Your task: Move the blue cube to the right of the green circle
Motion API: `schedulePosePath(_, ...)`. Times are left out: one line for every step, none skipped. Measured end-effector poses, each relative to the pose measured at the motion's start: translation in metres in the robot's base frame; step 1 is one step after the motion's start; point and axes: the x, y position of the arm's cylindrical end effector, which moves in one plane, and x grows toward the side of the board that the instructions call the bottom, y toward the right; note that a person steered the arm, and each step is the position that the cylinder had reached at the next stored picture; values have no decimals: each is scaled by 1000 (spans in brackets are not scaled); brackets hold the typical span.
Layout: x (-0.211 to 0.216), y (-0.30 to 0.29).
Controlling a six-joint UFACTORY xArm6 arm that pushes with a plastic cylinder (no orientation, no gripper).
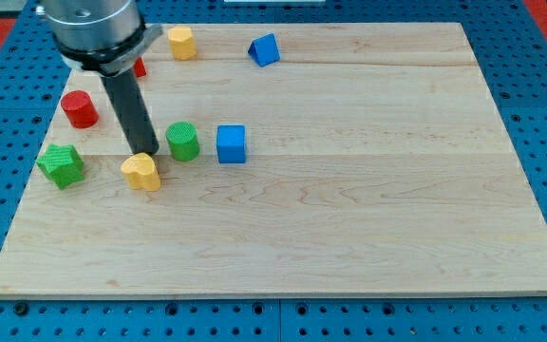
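On a pale wooden board (368, 218) over a blue pegboard, the blue cube (231, 143) sits just beside the green circle (182, 141), on its right side in the view, so the task looks done or close to it. My tip (143, 152), a bare rod with no fingers to open or close, rests left of the green circle, just above a yellow heart (141, 172), apart from the cube. At most, a small nudge to tidy the spacing seems left

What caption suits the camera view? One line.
Blue cube sits right of green circle; my tip left of it.
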Motion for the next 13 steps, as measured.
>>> schedulePosePath(25, 5)
schedulePosePath(41, 5)
schedulePosePath(45, 29)
schedulePosePath(53, 73)
schedulePosePath(71, 130)
schedulePosePath(78, 158)
schedulePosePath(91, 162)
schedulePosePath(131, 188)
schedulePosePath(155, 206)
schedulePosePath(155, 206)
schedulePosePath(153, 212)
schedulePosePath(148, 252)
schedulePosePath(135, 253)
